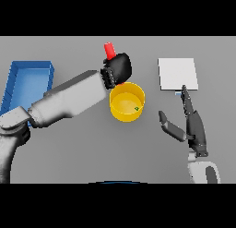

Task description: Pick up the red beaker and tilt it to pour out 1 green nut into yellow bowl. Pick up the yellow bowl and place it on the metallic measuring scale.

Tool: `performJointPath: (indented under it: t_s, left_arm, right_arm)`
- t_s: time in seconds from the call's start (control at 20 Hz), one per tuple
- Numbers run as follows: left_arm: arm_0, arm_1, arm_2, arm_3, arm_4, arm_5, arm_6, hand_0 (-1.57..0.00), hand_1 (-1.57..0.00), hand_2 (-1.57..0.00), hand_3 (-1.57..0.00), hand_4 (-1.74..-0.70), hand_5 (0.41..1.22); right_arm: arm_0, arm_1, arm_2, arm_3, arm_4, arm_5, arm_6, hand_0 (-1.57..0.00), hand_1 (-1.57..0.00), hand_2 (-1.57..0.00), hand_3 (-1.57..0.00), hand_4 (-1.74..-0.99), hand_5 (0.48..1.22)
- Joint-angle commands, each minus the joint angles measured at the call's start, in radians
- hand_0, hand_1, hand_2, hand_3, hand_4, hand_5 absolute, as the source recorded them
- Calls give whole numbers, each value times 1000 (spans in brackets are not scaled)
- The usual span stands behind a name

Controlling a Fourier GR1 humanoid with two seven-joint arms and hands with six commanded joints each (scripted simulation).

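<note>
1. My left hand (118,68) is curled round the red beaker (109,50), holding it just behind the far rim of the yellow bowl (127,101). The base end of the beaker shows above my fingers.
2. The bowl stands on the grey table (92,148), near the middle. One small green nut (136,109) lies inside it, toward the right wall. I judge the pouring step done or nearly done.
3. My right hand (193,125) rests to the right of the bowl, fingers straight and holding nothing, pointing toward the scale (178,74).
4. The scale is a flat pale plate at the far right, well apart from the bowl.
5. Handling, as a judgement: the bowl looks rigid, light and smooth-walled, so it may slip under a loose pinch. Grip it across the rim, thumb inside and fingers outside, or clasp the outer wall.
6. Keep the bowl level during transfer; the loose nut can roll or bounce out if tilted.
7. A blue tray (27,81) sits at the far left, unused.
</note>
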Motion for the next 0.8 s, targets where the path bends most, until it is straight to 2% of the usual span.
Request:
performJointPath:
  t_s: [0.0,0.15,0.35,0.5,0.6,0.65,0.75]
  left_arm:
    - [-15,-7,-20,7,-10,0,-12,-1571,-1571,-1571,-1571,-1735,1221]
    - [-46,-8,-83,9,-39,3,-24,-1571,-1571,-1571,-1571,-1733,1221]
    - [-81,-45,-143,27,-60,0,-10,-1571,-1571,-1571,-1571,-1725,1221]
    - [-116,-49,-179,27,-66,3,-22,-1571,-1571,-1571,-1571,-1720,1221]
    - [-168,-35,-186,50,-56,10,-74,-1571,-1571,-1571,-1571,-1721,1221]
    - [-202,-24,-181,58,-50,7,-78,-1571,-1571,-1571,-1571,-1721,1221]
    - [-273,-17,-186,97,-57,26,-73,-1571,-1571,-1571,-1571,-1722,1221]
  right_arm:
    - [5,-1,2,-13,0,1,2,1,1,1,1,-1165,626]
    - [-10,-4,5,5,31,-16,24,1,1,1,1,-1157,629]
    - [5,-7,10,1,46,-22,5,1,1,1,1,-1155,637]
    - [-1,3,4,7,27,-21,1,1,1,1,1,-1154,635]
    - [-1,-3,-4,9,14,-14,-4,1,1,1,1,-1153,636]
    - [9,3,4,7,10,-8,-24,1,1,1,1,-1157,638]
    - [1,2,2,19,6,-3,-30,1,1,1,1,-1150,649]
